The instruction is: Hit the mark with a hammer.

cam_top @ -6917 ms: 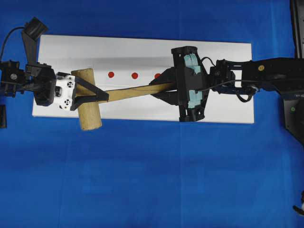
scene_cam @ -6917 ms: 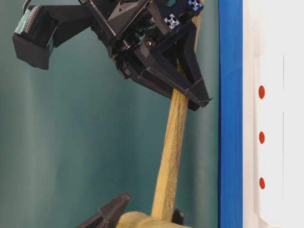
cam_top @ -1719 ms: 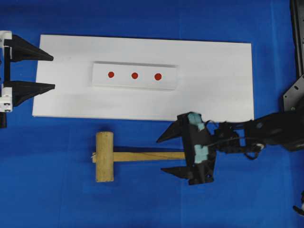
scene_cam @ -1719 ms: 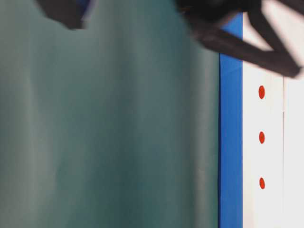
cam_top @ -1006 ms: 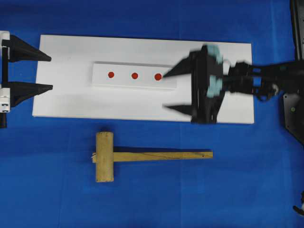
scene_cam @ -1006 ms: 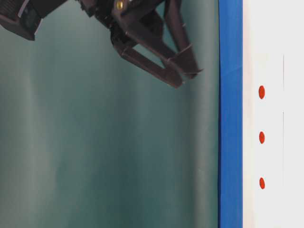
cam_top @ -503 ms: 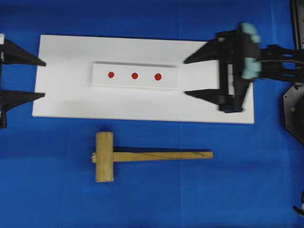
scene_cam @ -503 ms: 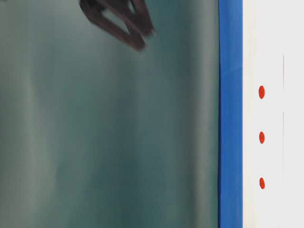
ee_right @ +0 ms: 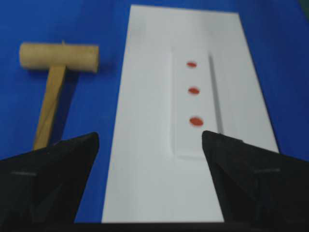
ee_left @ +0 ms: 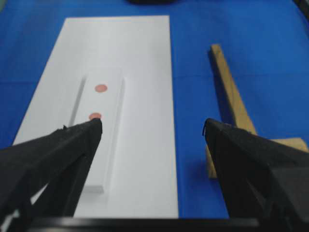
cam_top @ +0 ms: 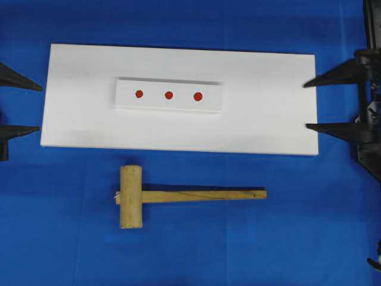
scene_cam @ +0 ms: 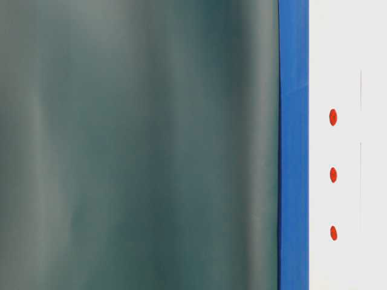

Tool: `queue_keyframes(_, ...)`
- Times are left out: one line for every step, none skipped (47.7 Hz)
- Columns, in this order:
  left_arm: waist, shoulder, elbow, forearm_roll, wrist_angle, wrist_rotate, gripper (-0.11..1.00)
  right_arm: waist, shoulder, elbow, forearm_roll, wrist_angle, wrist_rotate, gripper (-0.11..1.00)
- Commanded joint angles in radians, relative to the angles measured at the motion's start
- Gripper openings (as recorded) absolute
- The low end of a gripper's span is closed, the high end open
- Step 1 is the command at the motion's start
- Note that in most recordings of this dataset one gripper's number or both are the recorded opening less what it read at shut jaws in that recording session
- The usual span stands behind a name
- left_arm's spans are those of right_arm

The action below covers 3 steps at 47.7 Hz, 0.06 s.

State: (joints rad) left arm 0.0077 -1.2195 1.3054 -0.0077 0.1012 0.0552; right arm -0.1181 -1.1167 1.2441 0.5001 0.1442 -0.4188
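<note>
Right now, both arms sit back at the frame edges and nothing is in hand.

Hammer: the wooden mallet [cam_top: 178, 196] lies flat on the blue cloth [cam_top: 190, 250] in the lower middle of the overhead view, just below the white board [cam_top: 268, 119] and apart from it.
Head: thick cylinder [cam_top: 131, 196] at the left end, lying crosswise to the shaft.
Handle: long flat strip [cam_top: 205, 195] running to the right and ending right of centre.
Mark: the middle red dot [cam_top: 168, 95] of three on the raised white block [cam_top: 208, 102], upper centre of the board.
Left gripper: at the far left edge [cam_top: 21, 107], jaws spread wide, empty.
Right gripper: at the far right edge [cam_top: 333, 104], jaws likewise spread, holding nothing.
Feel: I'd judge it stiff and fairly light, with most of the weight in the head, so it should tip head-down if gripped at the far tail.
Surface: bare wood, probably not slippery; the flat faces of the shaft suit flat pads.
Where to hold: I'd take the shaft across its flat sides, around the middle or a little toward the free end, leaving swing room for the head.
Risk: a loose pinch could let the shaft pivot on impact; the block looks rigid enough for a tap.
</note>
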Motion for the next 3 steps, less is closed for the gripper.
queue_keyframes(-0.002,-0.009,0.006,0.000,-0.005,0.000,0.85,-0.002,-0.051,0.038,0.011,-0.006,0.003,0.82)
queue_keyframes(-0.002,-0.014,0.011,0.000,-0.005,0.000,0.85,-0.002,-0.060,0.049,0.014,-0.008,0.003,0.81)
queue_keyframes(-0.002,-0.017,0.015,0.000,-0.005,0.000,0.85,0.000,-0.067,0.060,0.020,-0.009,0.005,0.81)
